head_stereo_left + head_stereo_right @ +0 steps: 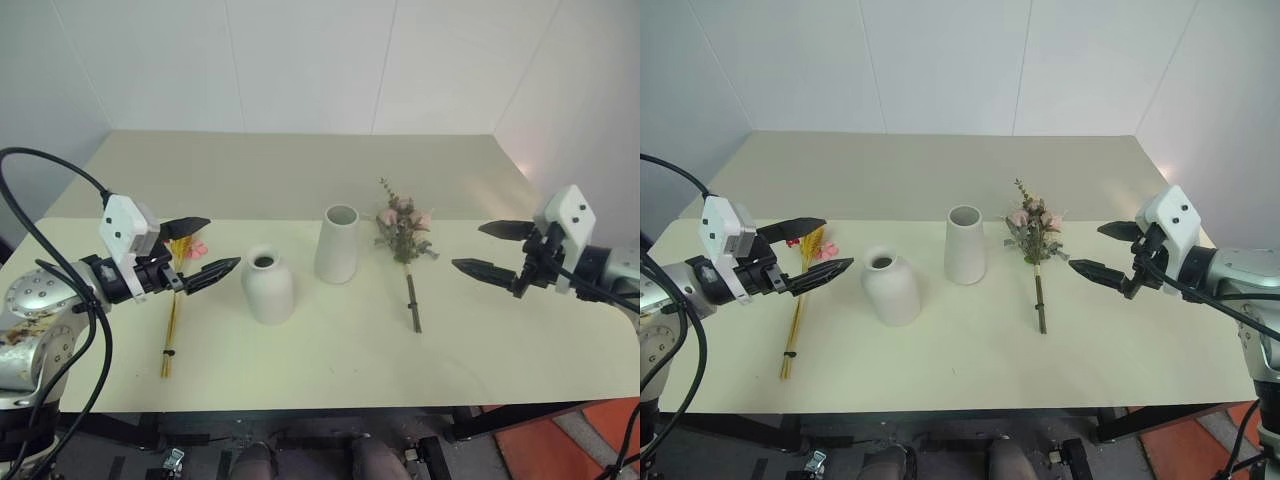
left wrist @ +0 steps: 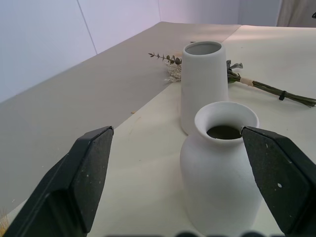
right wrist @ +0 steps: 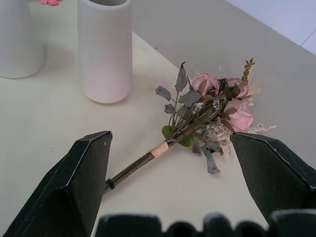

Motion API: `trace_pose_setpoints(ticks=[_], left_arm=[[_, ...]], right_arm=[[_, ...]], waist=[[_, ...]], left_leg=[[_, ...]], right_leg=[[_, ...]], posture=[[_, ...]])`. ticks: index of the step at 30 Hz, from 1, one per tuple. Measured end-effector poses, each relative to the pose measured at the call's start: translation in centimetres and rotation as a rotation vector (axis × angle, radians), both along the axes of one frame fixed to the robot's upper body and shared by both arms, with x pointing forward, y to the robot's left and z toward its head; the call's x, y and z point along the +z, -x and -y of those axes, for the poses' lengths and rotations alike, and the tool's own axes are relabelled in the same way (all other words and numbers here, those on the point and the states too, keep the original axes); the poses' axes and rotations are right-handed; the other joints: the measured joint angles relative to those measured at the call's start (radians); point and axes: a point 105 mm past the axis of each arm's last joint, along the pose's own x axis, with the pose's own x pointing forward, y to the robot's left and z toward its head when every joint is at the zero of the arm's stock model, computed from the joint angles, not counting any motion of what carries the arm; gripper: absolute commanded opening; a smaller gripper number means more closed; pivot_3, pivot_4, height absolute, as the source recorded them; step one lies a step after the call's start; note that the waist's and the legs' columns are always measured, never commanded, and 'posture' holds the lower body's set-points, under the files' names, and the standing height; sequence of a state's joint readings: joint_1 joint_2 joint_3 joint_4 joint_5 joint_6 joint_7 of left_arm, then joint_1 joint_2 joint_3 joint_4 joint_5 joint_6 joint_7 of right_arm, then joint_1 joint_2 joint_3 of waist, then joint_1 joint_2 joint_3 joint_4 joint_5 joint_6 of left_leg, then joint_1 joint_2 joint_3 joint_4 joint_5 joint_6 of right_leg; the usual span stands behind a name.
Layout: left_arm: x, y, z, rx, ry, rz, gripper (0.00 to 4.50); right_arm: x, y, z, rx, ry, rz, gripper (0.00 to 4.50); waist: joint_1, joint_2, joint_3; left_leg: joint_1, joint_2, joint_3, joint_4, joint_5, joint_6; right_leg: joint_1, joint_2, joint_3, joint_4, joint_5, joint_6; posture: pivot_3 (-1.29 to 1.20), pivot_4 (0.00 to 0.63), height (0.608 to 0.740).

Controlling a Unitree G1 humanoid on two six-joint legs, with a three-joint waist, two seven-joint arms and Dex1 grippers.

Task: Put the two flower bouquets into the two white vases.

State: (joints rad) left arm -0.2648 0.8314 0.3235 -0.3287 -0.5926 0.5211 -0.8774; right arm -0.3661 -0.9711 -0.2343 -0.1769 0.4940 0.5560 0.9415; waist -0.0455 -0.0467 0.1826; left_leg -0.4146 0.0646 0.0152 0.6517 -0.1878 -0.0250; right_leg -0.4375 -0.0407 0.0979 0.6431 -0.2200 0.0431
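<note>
On the table (image 1: pixel 330 350), a pink-rose bouquet (image 1: pixel 403 232) lies flat beside the taller vase (image 1: pixel 337 243); both tools spread, empty.

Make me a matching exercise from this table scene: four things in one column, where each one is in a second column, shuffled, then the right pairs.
Things:
1. rose bouquet
2. wheat bouquet
3. tall vase
4. round vase

Places:
A. standing nearest the left gripper, in front of its open fingers
B. lying flat under the left gripper, at the table's left end
C. lying flat between the tall vase and the right gripper
D. standing mid-table, between the round vase and the rose bouquet

Pairs: 1-C, 2-B, 3-D, 4-A
</note>
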Motion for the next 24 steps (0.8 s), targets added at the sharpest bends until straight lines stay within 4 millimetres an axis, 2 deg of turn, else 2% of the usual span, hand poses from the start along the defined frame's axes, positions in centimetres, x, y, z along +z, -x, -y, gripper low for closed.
trace_pose_setpoints(ticks=[8, 13, 19, 21, 24], left_arm=[[0.2, 0.3, -0.2, -0.014, 0.005, -0.001, 4.48], [0.8, 0.8, 0.0, -0.052, 0.010, 0.004, 4.48], [3.3, 1.2, 1.8, -0.163, 0.006, 0.074, 4.48], [3.7, 1.4, 2.3, -0.200, -0.004, 0.087, 4.48], [3.9, 1.4, 3.0, -0.252, -0.012, 0.085, 4.48]], right_arm=[[0.1, -0.1, -0.2, 0.001, -0.008, -0.005, 4.50], [-0.5, 0.0, -1.3, 0.006, -0.016, -0.078, 4.50], [-2.7, -1.9, -3.1, -0.129, -0.041, -0.335, 4.50], [-3.8, -2.7, -3.5, -0.192, -0.049, -0.441, 4.50], [-4.3, -4.3, -4.1, -0.287, -0.065, -0.561, 4.50]], waist=[[0.000, 0.000, 0.000], [-0.001, 0.000, 0.000], [-0.001, 0.000, 0.000], [-0.002, 0.000, 0.000], [-0.007, 0.000, 0.000]], left_leg=[[0.000, 0.000, 0.000, 0.000, 0.000, 0.000], [0.000, 0.000, 0.000, 0.000, 0.000, 0.000], [0.000, 0.000, 0.000, 0.000, 0.000, 0.000], [-0.001, 0.000, 0.000, 0.000, 0.000, 0.000], [-0.003, 0.000, 0.000, 0.000, 0.000, 0.000]], right_leg=[[0.000, 0.000, 0.000, 0.000, 0.000, 0.000], [0.000, 0.000, 0.000, 0.000, -0.001, -0.001], [0.000, 0.000, 0.000, 0.000, 0.000, -0.002], [-0.001, 0.000, 0.000, 0.000, 0.000, -0.001], [-0.002, 0.000, 0.000, 0.000, 0.001, 0.001]], posture=[[0.00, 0.150, 0.740], [0.00, 0.150, 0.740], [0.00, 0.150, 0.740], [0.00, 0.150, 0.740], [0.00, 0.150, 0.740]])
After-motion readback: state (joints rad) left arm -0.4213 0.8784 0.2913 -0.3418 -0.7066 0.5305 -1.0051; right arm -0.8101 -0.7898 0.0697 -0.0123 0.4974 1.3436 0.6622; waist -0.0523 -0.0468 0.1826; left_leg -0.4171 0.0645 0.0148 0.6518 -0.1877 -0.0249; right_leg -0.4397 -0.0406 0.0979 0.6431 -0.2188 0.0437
